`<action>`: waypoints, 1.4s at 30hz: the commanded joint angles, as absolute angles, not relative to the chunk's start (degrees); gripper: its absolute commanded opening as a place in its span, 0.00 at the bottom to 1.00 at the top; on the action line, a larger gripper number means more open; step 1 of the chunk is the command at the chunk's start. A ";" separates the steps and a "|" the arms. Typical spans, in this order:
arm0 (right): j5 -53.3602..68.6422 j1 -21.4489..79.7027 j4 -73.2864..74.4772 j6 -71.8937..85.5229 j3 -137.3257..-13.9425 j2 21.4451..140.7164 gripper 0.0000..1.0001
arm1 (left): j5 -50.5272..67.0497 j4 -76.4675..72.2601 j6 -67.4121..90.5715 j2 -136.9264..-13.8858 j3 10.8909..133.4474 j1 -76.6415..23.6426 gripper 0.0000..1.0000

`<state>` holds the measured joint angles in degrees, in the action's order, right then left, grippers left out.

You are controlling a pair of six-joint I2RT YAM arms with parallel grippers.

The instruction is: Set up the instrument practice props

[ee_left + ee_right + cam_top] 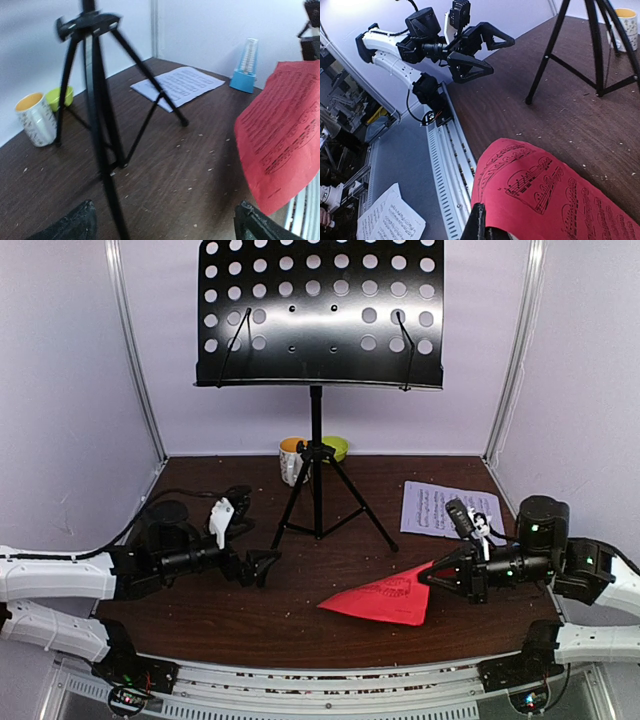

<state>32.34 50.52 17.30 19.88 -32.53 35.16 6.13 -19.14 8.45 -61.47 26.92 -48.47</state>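
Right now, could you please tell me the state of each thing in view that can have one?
music stand: upright, legs spread, desk bare.
red sheet: pinched by the right gripper, lifted off the table.
pale sheet: lying flat, untouched.
metronome: upright, cover on.
mug: upright.
green bowl: upright.
left gripper: open, empty.
right gripper: shut on red sheet.

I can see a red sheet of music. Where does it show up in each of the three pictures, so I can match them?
Top external: red page lower right of centre, its corner pinched in the right tool.
Left wrist: red page at the right edge, tilted up.
Right wrist: red page fills the bottom right.
Shared landmark: the black tripod shows in all three.
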 commanded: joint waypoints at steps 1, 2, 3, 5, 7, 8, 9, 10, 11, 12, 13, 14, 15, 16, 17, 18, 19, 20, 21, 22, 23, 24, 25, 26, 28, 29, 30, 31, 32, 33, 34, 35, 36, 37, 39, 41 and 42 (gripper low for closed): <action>32.57 54.37 17.62 22.17 -39.32 39.60 0.00 | 3.62 -21.85 0.45 -60.59 30.81 -56.48 0.98; 31.99 54.40 17.06 23.54 -40.37 40.19 0.00 | 2.14 -22.06 0.07 -60.23 30.86 -57.93 0.98; 30.76 54.46 16.40 25.30 -41.37 40.58 0.00 | 1.11 -22.28 0.01 -59.82 30.77 -59.14 0.98; 27.76 54.41 14.68 29.26 -42.37 40.81 0.00 | -1.72 -20.96 -0.95 -58.74 31.03 -61.98 0.98; 27.67 54.46 10.70 32.97 -42.32 40.47 0.00 | -7.72 -18.28 -3.80 -57.71 31.79 -65.93 0.98; 26.87 54.42 8.37 34.93 -41.98 40.02 0.00 | -10.81 -16.46 -4.64 -57.28 32.16 -67.50 0.98; 26.36 54.42 6.14 36.30 -41.51 39.36 0.00 | -13.69 -14.37 -4.46 -56.80 32.51 -68.63 0.98; 25.91 54.49 2.66 37.29 -40.60 38.36 0.00 | -15.73 -13.04 -2.70 -55.98 32.54 -68.95 0.98; 24.20 54.61 -1.62 38.33 -39.31 36.52 0.00 | -17.00 -12.90 0.38 -54.82 32.04 -68.99 0.98; 21.93 54.73 -4.87 38.89 -37.89 34.90 0.00 | -17.44 -14.73 3.47 -53.24 30.67 -68.99 0.98; 19.56 54.91 -8.30 39.15 -35.84 33.18 0.00 | -17.56 -18.01 6.97 -51.43 28.49 -68.99 0.98; 17.00 54.98 -11.77 39.31 -33.76 31.70 0.00 | -17.72 -22.24 11.17 -49.54 26.41 -68.99 0.97; 14.19 55.07 -15.14 39.60 -30.90 30.62 0.00 | -18.91 -25.60 15.88 -48.37 24.64 -68.99 0.98; 12.19 55.10 -19.13 40.15 -29.43 30.22 0.00 | -19.29 -28.40 19.88 -47.90 23.80 -68.99 0.98; 10.43 55.15 -22.63 40.81 -26.89 30.45 0.00 | -19.50 -30.42 23.15 -48.30 23.82 -68.99 0.98; 9.12 55.31 -26.01 41.65 -25.41 31.21 0.00 | -19.58 -31.36 26.04 -49.16 24.68 -69.06 0.98; 8.28 55.68 -29.76 42.45 -24.06 32.38 0.00 | -19.74 -31.77 27.92 -51.31 26.05 -69.50 0.98; 7.62 56.12 -32.99 42.95 -23.20 33.84 0.00 | -19.86 -32.37 29.14 -53.29 27.83 -70.07 0.98; 6.85 56.87 -35.41 43.13 -22.68 35.23 0.00 | -19.80 -33.80 30.20 -55.29 29.36 -70.70 0.98; 5.93 58.17 -37.01 42.65 -22.54 36.73 0.00 | -19.20 -36.07 31.32 -57.45 30.90 -71.20 0.98; 4.94 59.34 -38.52 41.92 -22.51 37.98 0.00 | -18.57 -38.72 32.51 -59.36 31.88 -71.65 0.98; 3.87 60.55 -39.63 40.96 -22.64 39.08 0.00 | -18.35 -41.27 33.87 -61.44 32.64 -72.12 0.98; 2.81 61.72 -40.60 39.95 -22.77 40.15 0.00 | -18.07 -43.79 35.61 -63.42 33.29 -72.56 0.98; 1.78 62.80 -41.52 38.90 -22.93 40.96 0.00 | -17.69 -46.23 37.83 -65.07 33.84 -72.79 0.98; -0.16 64.65 -43.46 37.26 -23.32 42.91 0.00 | -16.41 -52.18 42.40 -68.75 34.37 -72.86 0.98; -0.62 65.41 -44.29 36.45 -23.50 43.93 0.00 | -15.71 -55.35 43.98 -70.58 34.74 -72.86 0.98; -0.96 66.22 -45.23 35.66 -23.57 45.03 0.00 | -15.13 -57.43 45.50 -72.02 35.25 -72.86 0.98; -1.22 67.06 -46.28 34.80 -23.71 46.22 0.00 | -14.77 -58.78 47.01 -73.23 35.85 -72.85 0.97; -1.70 67.90 -46.85 34.06 -23.85 47.24 0.00 | -14.16 -60.20 47.79 -74.31 36.53 -72.86 0.97; -2.25 68.67 -47.23 33.26 -24.06 48.18 0.00 | -13.94 -61.05 48.58 -75.22 36.94 -72.86 0.95; -2.62 69.33 -47.87 32.65 -24.11 49.15 0.00 | -14.01 -61.83 49.46 -75.99 37.21 -72.86 0.94; -2.96 69.94 -48.80 32.07 -24.08 49.74 0.00 | -14.27 -62.73 50.30 -76.55 37.15 -72.85 0.93; -3.57 70.51 -49.54 31.35 -24.00 50.22 0.00 | -14.49 -64.07 50.80 -77.01 36.93 -72.86 0.91; -4.18 71.11 -49.69 30.52 -24.04 50.61 0.00 | -14.69 -65.69 51.15 -77.32 36.59 -72.86 0.90; -5.51 72.04 -49.76 28.93 -23.98 51.15 0.00 | -14.55 -67.31 51.40 -77.43 36.26 -72.86 0.88; -5.82 72.45 -51.01 27.96 -23.74 52.02 0.00 | -14.58 -66.77 51.41 -77.43 36.70 -72.91 0.85; -5.64 72.66 -51.55 27.57 -23.68 52.49 0.00 | -14.66 -66.68 51.55 -77.56 36.69 -72.87 0.83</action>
<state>-3.07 71.64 -46.83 31.38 -22.85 51.42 -15.18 -60.31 49.56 -77.41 35.40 -72.77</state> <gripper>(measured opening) 0.009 0.857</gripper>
